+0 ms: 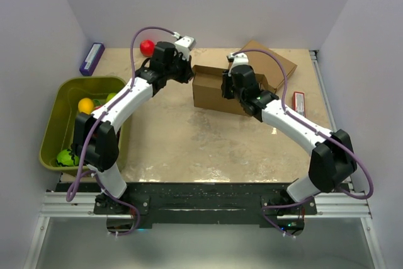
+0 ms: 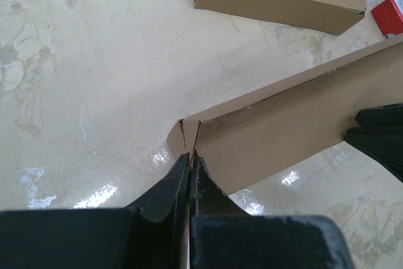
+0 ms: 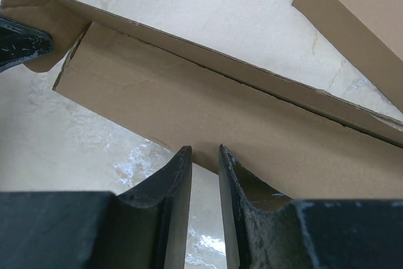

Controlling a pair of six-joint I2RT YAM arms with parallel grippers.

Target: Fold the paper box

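Paper box [image 1: 211, 92] toward the tabletop's [image 1: 189, 146] far edge: left claw [image 2: 191, 155] closed on its corner, right claw [image 3: 204, 152] narrowly parted, tips at its long side wall.

The box [image 1: 211, 92] was toward the back of the bench [image 1: 189, 143], a little right of centre, with a carton [image 1: 271, 61] close behind it to the right, apart from it. The left fingers [image 2: 176, 181] pinched the box's left corner, and the right fingers [image 3: 176, 181] stood near its middle, against its wall. A ball [image 1: 147, 46] lay left of the box, near the back wall. A bin [image 1: 53, 124] with fruit [image 1: 85, 104] in it sat at the left edge, a packet [image 1: 92, 58] behind it. A second packet [image 1: 299, 102] lay right of the box.
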